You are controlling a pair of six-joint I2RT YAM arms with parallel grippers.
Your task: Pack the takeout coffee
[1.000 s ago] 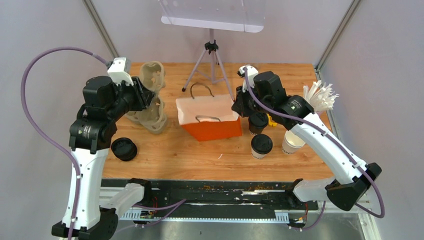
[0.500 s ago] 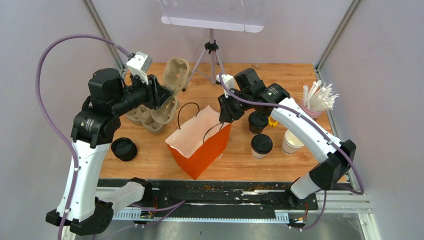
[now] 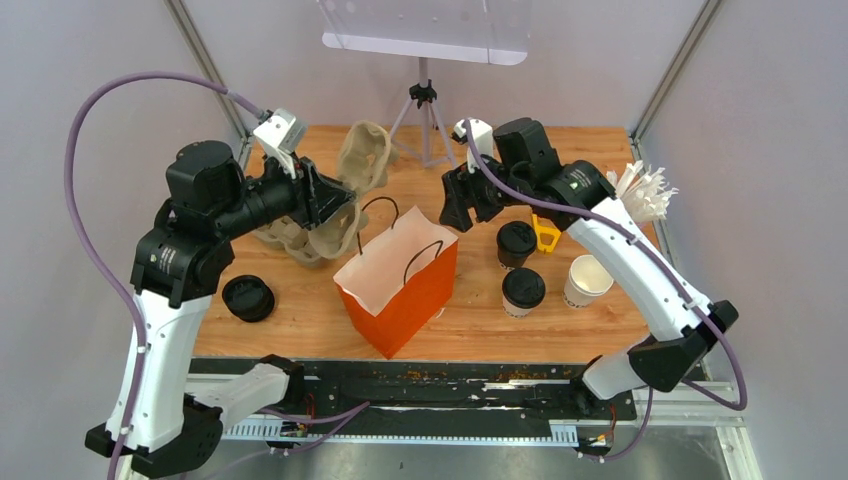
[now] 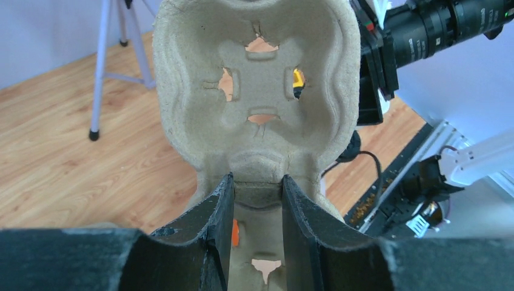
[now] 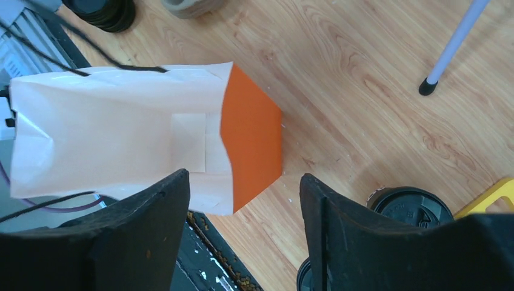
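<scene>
The takeout coffee stands right of the bag: two white cups with black lids (image 3: pixel 517 243) (image 3: pixel 523 290) and one lidless cup (image 3: pixel 587 280). The orange paper bag (image 3: pixel 400 285) stands upright with its mouth open; in the right wrist view the bag (image 5: pixel 121 139) shows its white inside. My right gripper (image 3: pixel 452 205) hovers open just behind the bag's right edge, and the right gripper (image 5: pixel 245 179) has nothing between its fingers. One lidded cup (image 5: pixel 412 209) lies beside its right finger. My left gripper (image 3: pixel 322 195) is shut on a brown pulp cup tray (image 4: pixel 254 91), held tilted above the table at back left.
More pulp trays (image 3: pixel 290 238) lie under the held one. A stack of black lids (image 3: pixel 248 298) sits front left. A pink cup of straws (image 3: pixel 640 195) stands at the right edge, with a yellow piece (image 3: pixel 545 232) beside the cups. A tripod (image 3: pixel 423 130) stands behind the bag.
The bag moved nearer the front. My right gripper opened, let go of its handle and drew back. The left gripper carried the tray up and right.
</scene>
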